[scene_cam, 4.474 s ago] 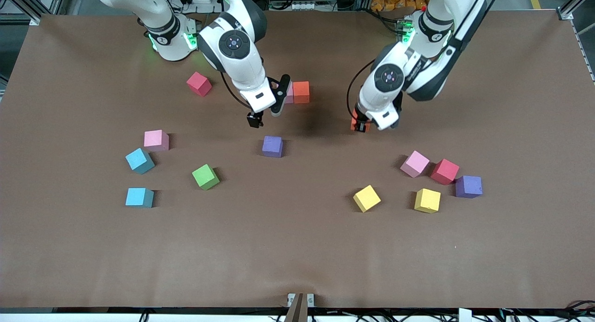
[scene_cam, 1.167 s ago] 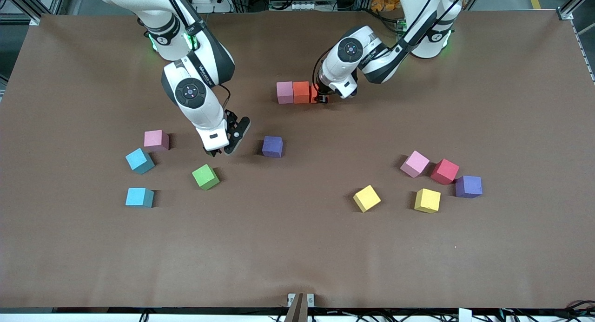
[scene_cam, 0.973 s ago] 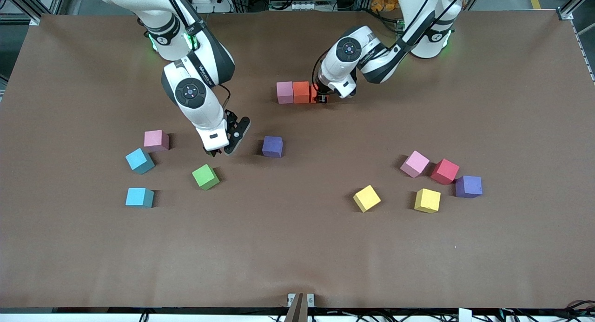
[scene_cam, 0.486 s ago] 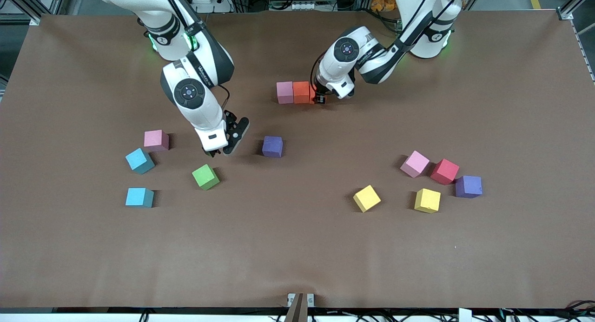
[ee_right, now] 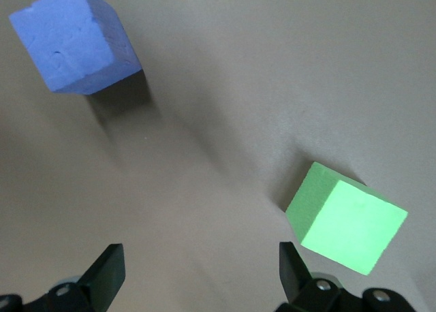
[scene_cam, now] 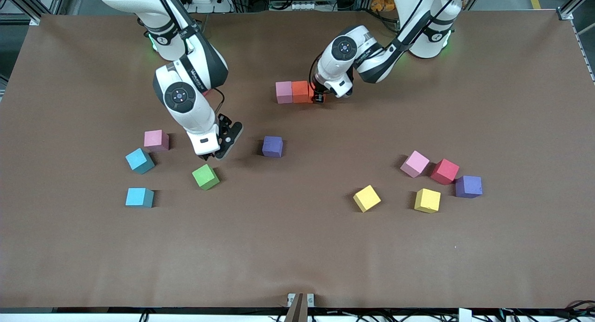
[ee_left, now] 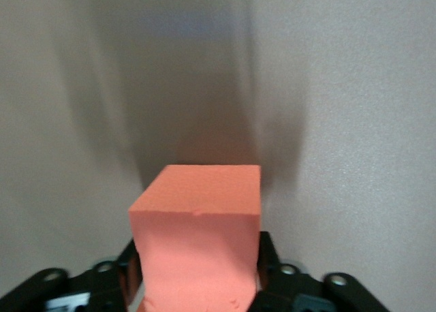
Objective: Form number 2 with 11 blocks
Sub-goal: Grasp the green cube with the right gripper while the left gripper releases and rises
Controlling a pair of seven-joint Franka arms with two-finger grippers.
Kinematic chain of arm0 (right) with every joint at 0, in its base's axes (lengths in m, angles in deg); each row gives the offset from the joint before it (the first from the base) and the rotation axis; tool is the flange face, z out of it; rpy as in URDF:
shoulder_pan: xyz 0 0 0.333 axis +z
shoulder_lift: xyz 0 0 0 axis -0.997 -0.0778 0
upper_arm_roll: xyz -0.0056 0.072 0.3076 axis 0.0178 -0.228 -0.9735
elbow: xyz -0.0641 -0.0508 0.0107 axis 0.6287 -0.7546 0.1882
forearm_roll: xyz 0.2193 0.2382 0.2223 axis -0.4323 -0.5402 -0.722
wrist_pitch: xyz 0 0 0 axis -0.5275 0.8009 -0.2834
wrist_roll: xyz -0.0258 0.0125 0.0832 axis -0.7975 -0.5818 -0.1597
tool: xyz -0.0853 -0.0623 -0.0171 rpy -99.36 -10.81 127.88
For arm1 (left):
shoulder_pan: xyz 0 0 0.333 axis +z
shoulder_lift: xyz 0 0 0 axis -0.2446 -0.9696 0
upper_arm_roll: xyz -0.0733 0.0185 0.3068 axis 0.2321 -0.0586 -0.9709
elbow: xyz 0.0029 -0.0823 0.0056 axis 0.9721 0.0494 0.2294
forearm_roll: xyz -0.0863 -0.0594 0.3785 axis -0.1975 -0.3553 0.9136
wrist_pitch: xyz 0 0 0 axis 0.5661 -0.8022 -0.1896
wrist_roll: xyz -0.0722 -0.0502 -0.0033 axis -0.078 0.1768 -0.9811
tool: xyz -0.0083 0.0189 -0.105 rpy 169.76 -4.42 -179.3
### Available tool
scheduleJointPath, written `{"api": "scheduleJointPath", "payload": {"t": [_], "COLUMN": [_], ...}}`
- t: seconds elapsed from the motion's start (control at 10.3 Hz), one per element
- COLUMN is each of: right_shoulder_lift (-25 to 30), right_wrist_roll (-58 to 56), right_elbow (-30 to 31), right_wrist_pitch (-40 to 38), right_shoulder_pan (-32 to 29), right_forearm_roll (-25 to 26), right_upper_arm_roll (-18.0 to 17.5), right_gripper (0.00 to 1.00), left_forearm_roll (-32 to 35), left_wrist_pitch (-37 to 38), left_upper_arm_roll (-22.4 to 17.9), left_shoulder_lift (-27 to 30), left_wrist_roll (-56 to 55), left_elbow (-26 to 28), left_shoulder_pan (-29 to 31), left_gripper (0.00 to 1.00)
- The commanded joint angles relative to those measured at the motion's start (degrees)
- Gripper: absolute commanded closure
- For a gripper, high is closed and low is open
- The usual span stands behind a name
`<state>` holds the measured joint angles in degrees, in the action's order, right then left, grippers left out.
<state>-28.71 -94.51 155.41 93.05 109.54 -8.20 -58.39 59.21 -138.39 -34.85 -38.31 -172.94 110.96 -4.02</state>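
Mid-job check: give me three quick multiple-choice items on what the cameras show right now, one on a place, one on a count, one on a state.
1. Where does the right claw hang?
A. Over bare table between the green block and the central purple block
B. Over the yellow pair
C. Over the pink and orange row

2. How many yellow blocks lie on the table?
A. One
B. Two
C. Four

3. What state is the right claw in?
A. Open and empty
B. Shut on the green block
C. Shut on a purple block

Answers:
1 A: the right wrist view shows both blocks apart from it, with bare table below.
2 B: two yellow ones lie toward the left arm's end.
3 A: its fingers stand wide apart with nothing between them.
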Motion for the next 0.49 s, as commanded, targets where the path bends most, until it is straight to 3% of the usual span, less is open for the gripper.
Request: {"api": "scheduleJointPath", "payload": {"t": [0.0, 0.39], "right_shoulder_lift": [0.02, -2.78], "right_wrist_roll": [0.59, 0.59], "right_elbow": [-1.23, -4.90], "right_wrist_pitch": [-0.03, 0.76], "right_shoulder_pan": [-2.29, -6.58], "right_forearm_roll": [0.76, 0.06], "right_upper_arm_roll": [-0.86, -0.95], "right_gripper": [0.00, 0.00], "left_forearm_roll": [2.32, 3.02], "left_wrist_pitch": [-0.61, -0.08], "left_upper_arm_roll": [-0.67, -1.28], "left_shoulder_lift": [-1.03, 2.29], "left_wrist_roll": [-0.36, -0.19], "left_elbow": [-0.60, -0.34], "left_shoulder_pan": [-0.63, 0.07], "left_gripper": [0.00, 0.00]}}
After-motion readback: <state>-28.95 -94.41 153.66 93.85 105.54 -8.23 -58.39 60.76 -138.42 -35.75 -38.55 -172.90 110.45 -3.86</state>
